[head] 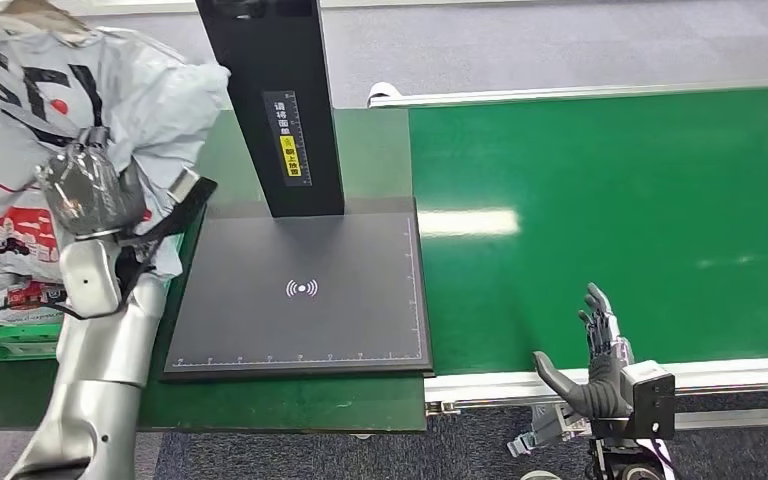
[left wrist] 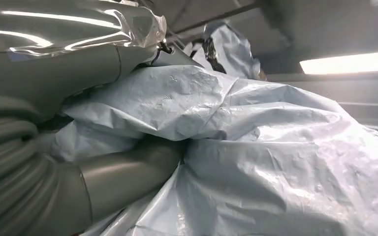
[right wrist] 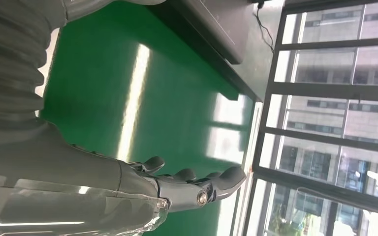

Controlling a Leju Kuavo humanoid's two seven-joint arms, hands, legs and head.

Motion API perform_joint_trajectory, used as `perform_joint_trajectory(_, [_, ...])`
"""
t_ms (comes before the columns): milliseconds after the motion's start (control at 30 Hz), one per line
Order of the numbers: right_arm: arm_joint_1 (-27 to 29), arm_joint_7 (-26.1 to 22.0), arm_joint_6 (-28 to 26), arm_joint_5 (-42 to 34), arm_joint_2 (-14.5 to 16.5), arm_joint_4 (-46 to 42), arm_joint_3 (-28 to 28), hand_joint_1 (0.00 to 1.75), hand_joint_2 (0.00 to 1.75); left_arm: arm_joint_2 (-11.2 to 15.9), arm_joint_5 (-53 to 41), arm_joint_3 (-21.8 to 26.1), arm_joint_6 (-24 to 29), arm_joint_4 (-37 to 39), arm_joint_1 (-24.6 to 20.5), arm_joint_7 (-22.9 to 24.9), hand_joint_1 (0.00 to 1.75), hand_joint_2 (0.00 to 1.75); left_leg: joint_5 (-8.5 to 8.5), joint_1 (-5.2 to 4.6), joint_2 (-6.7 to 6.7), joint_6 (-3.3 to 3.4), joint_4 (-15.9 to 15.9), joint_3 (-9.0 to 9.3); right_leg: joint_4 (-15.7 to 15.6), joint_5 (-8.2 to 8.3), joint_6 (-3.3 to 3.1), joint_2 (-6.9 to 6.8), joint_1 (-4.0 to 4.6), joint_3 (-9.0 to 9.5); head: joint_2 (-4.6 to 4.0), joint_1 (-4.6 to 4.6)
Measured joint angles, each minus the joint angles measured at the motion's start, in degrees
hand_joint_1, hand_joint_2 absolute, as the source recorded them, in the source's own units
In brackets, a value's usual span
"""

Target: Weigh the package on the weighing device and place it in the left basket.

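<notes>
A pale grey plastic mail package is held up in my left hand above the heap of bags at the far left. My left hand, under a clear plastic cover, reaches over that heap. Its thumb and fingers close around a fold of the package. The black weighing platform with its tall black post is bare, just right of my left arm. My right hand stands by the conveyor's near edge, fingers spread, holding nothing.
The green basket at the left edge is piled high with printed bags. A wide green conveyor belt with a white front rail runs to the right of the scale. Large windows stand beyond the belt.
</notes>
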Motion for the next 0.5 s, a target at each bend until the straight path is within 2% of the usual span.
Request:
perform_joint_trajectory(133, [0.69,0.00,0.00,-0.10,-0.23,-0.98,-0.27,0.00,1.75,3.26,-0.87,0.22,-0.14,5.87,-3.77,2.38,1.75,1.75,-0.01,-0.04,0.02,0.01,0.01,-0.01,-0.01,0.00,0.00,0.01,-0.04,-0.01,-0.02,0.01])
perform_joint_trajectory(233, [0.77,-0.09,0.16,-0.91,-0.73,-1.16,-0.26,0.00,1.75,5.62,-3.43,-0.75,-1.11,12.14,-7.30,10.49,1.75,1.75,-0.01,-0.06,0.04,0.01,0.02,-0.05,-0.03,0.01,0.01,0.03,-0.06,-0.03,-0.01,0.02])
perform_joint_trajectory(300, [0.68,-0.20,0.39,-1.71,-1.38,-1.16,-0.25,0.00,1.75,8.23,-4.15,-2.49,-2.03,17.57,-10.54,15.64,1.75,1.75,-0.02,-0.06,0.11,0.01,0.02,-0.06,-0.02,0.02,0.01,0.09,-0.05,-0.07,-0.02,0.02])
perform_joint_trajectory(433, [-0.17,-0.25,0.74,-2.45,-2.27,-0.89,-0.19,0.00,1.75,13.19,-4.27,-6.98,-5.76,27.10,-16.58,20.72,1.75,1.75,-0.01,-0.03,0.15,0.00,0.01,-0.04,0.00,0.02,0.00,0.12,-0.02,-0.11,-0.01,0.01])
perform_joint_trajectory(500, [-0.74,-0.24,0.85,-2.67,-2.55,-0.68,-0.08,0.00,1.75,14.76,-4.27,-9.26,-10.13,30.64,-18.84,23.32,1.75,1.75,-0.01,-0.02,0.15,0.00,0.01,-0.05,0.01,0.02,0.00,0.12,-0.01,-0.12,-0.01,0.01])
